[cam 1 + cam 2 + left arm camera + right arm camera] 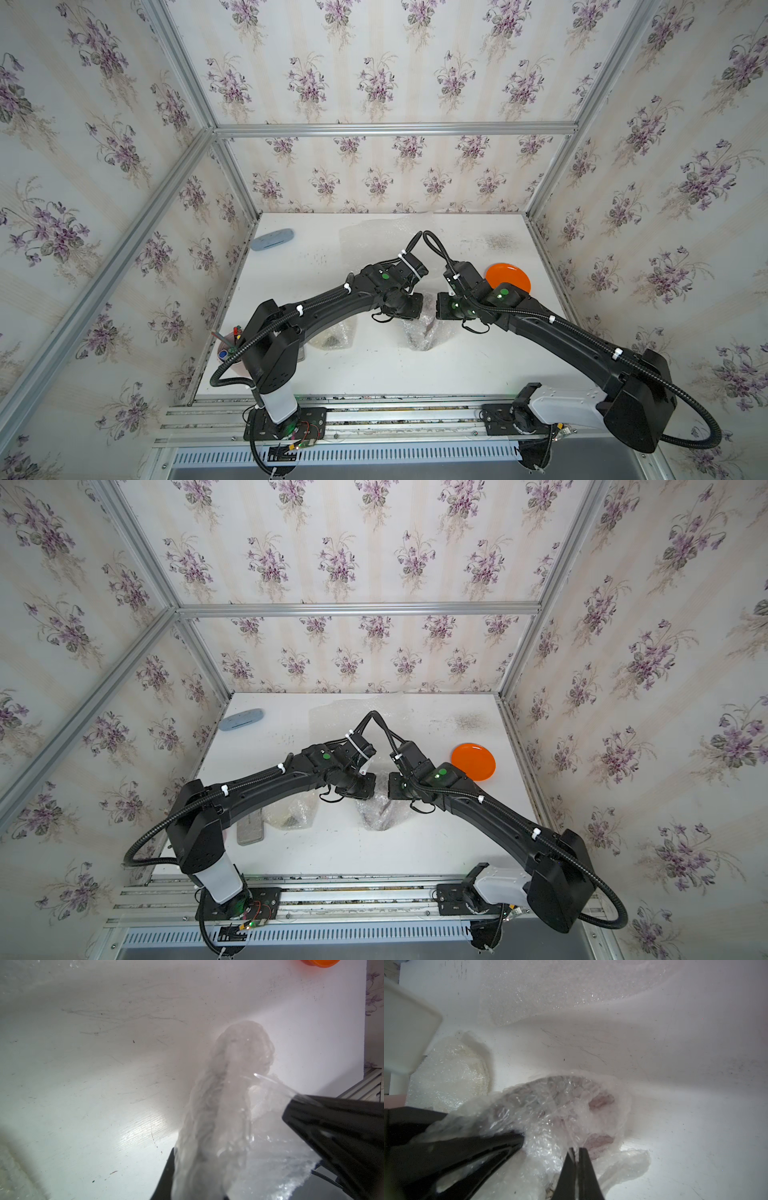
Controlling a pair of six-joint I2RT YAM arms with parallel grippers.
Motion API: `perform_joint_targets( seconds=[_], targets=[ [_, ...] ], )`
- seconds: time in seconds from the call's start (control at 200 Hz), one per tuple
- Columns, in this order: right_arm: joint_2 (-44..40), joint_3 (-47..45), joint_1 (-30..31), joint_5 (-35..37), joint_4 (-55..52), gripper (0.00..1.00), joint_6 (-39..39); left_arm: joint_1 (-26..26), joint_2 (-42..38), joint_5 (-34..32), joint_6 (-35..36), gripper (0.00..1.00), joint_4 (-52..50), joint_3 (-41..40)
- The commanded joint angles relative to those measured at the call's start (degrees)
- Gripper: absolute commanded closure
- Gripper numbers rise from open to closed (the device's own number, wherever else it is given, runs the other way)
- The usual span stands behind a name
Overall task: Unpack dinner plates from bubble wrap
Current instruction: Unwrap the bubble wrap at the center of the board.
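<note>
The left gripper [519, 1138] and right gripper [576, 1154] are each pinching a fold of the bubble wrap [550, 1105] at mid-table [374, 365], and I'd say they should be peeling apart slowly, keeping the dark red plate [600, 1102] inside from tipping out.

Left arm [316, 305] and right arm [582, 336] are black with white base links [280, 401], green dot stickers [385, 276], white cable ties [299, 309], ribbed black conduit [324, 300]; right claw [576, 1148] fingers taper, black.

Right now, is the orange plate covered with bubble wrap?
No, the orange plate lies bare on the white table, apart from the crumpled bubble wrap.
</note>
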Motion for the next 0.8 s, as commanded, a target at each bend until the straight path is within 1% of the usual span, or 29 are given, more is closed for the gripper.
perform_joint_targets(
  seconds=[0.0, 0.095, 0.185, 0.41, 0.59, 0.794],
  targets=[
    [-3.1, -2.0, -0.4, 2.1, -3.2, 1.0, 2.5, 1.0, 0.9, -7.2, 0.2, 1.0, -8.5, -0.5],
    [-4.7, -4.7, -0.5, -1.0, -0.4, 1.0, 3.5, 0.9, 0.7, -3.7, -0.4, 1.0, -5.1, -0.5],
    [-5.1, -6.2, -0.6, -1.5, 0.1, 1.0, 4.1, 0.8, 0.4, -2.1, -1.2, 1.0, -3.9, -0.1],
    [-6.1, -10.3, -1.1, -1.7, -0.2, 0.96, 6.0, 0.9, -1.1, -3.2, -1.4, 1.0, -3.9, -1.1],
    [-7.1, -10.6, -1.5, 0.0, -4.6, 0.98, 6.1, 1.1, -1.7, -4.0, -1.9, 1.0, -3.9, -2.3],
    [-10.0, -10.3, -2.4, 0.4, -7.1, 0.99, 6.5, 1.3, -1.6, -6.1, -2.7, 1.0, -4.0, -2.8]
  ],
)
